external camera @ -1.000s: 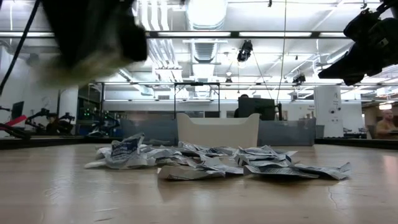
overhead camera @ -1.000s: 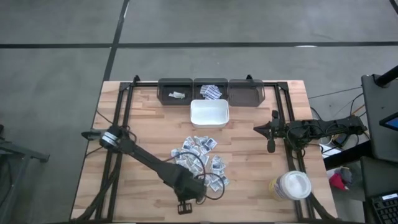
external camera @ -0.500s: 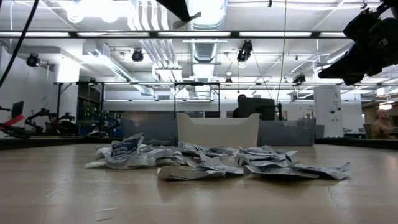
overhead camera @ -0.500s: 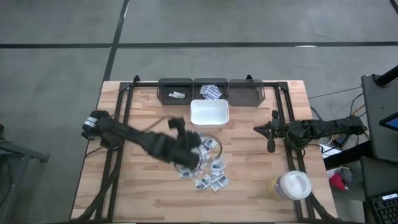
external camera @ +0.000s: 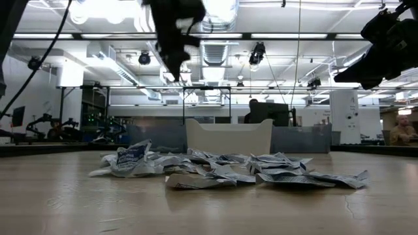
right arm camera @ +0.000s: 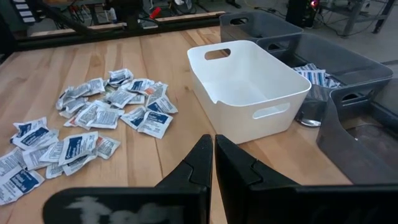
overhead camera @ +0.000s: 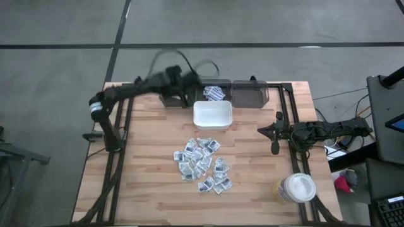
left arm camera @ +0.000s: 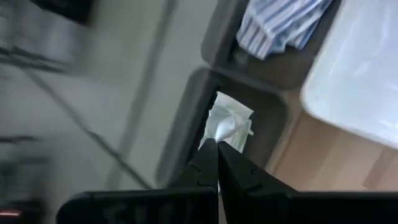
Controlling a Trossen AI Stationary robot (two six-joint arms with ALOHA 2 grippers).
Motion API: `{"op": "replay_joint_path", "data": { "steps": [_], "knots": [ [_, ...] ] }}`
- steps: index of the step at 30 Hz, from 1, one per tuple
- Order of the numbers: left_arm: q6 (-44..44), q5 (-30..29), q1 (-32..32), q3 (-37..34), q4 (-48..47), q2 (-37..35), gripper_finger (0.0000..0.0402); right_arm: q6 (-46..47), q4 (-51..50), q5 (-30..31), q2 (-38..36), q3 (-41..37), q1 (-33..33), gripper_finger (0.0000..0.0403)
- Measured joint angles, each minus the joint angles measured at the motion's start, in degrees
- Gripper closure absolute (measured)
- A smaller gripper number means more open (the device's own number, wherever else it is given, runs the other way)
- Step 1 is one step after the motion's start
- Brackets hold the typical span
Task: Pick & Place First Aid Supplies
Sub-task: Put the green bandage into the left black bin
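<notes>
Pinching sachet (left arm camera: 229, 121) | left gripper (left arm camera: 217, 152) | above left grey bin (left arm camera: 186, 121)

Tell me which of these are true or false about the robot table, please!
1. The left gripper is over the left grey bin. True: its fingers are shut on a white sachet above that bin.
2. The white bin is full of sachets. False: the right wrist view shows it empty.
3. A pile of sachets lies on the wood in front of the white bin. True.
4. The middle grey bin is empty. False: it holds blue-striped sachets.
5. The right gripper is picking from the pile. False: it waits at the table's right side, shut and holding nothing.
</notes>
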Motion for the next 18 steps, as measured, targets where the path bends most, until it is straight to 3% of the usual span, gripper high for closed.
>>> {"op": "replay_joint_path", "data": {
  "steps": [4,7,18],
  "knots": [
    [2.00,12.73,11.35,-3.42,3.74,-0.01,0.0401,0.07,0.02,0.00,0.00,0.00,-0.01,0.0385],
    [3.15,18.18,17.13,-6.77,6.87,0.00,0.0401,0.07,0.02,0.00,0.00,0.00,-0.01,0.0385],
    [6.26,20.72,19.55,-22.18,21.20,-0.02,0.0401,0.07,0.07,0.00,0.00,-0.01,0.00,0.0385]
  ]
}}
